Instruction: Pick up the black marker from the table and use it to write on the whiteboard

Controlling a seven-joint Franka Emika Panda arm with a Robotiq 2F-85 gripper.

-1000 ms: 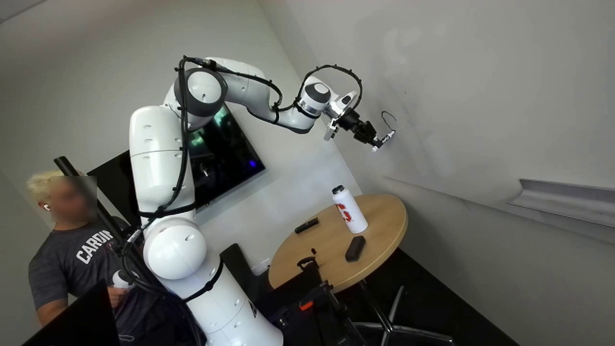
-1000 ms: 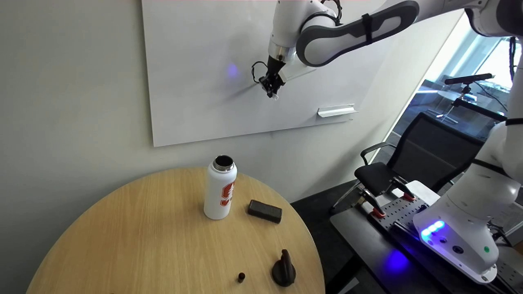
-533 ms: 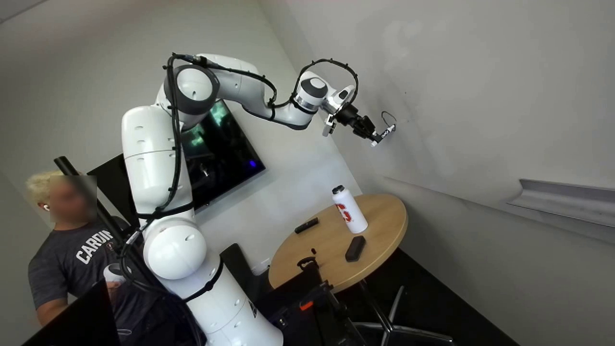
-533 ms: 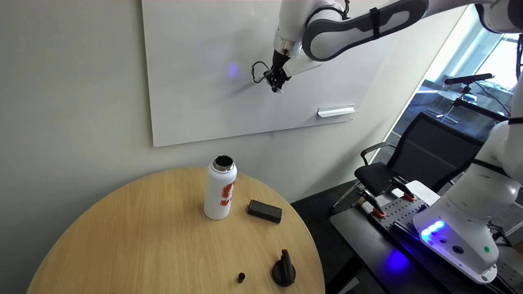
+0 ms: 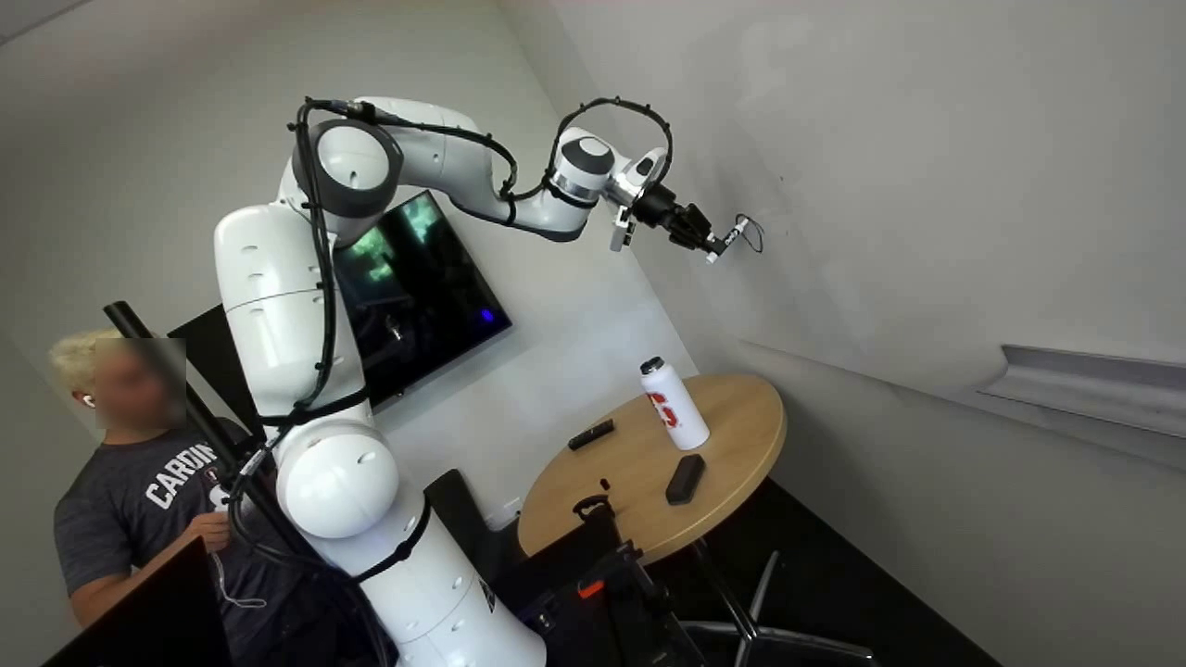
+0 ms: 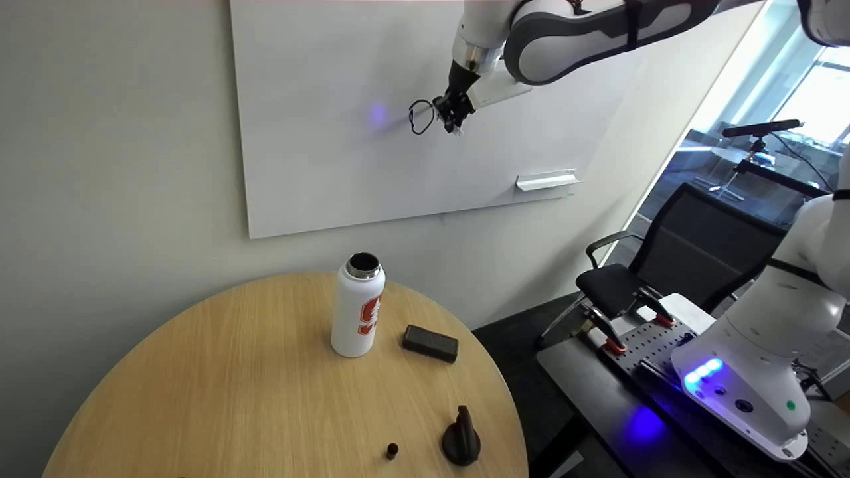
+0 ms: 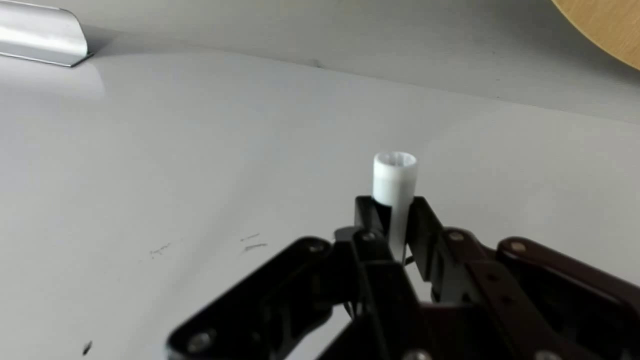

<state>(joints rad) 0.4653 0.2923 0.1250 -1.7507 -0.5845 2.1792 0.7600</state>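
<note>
Wrist view: gripper (image 7: pixel 394 215) is clamped on the black marker (image 7: pixel 394 182), white end sticking out of the grip. In an exterior view the marker's far end overlaps a dark loop (image 5: pixel 762 239) on the whiteboard (image 5: pixel 927 204); can't tell if the tip touches the surface. Table (image 6: pixel 232 385) is below, well apart from the marker. On it: white bottle (image 6: pixel 355 312), upright; dark block (image 6: pixel 430 344) near it; black handled piece (image 6: pixel 461 441) and small dark stub (image 6: pixel 392 452) near each other. Longer dark stick (image 5: pixel 591 434) also lies there in an exterior view.
</note>
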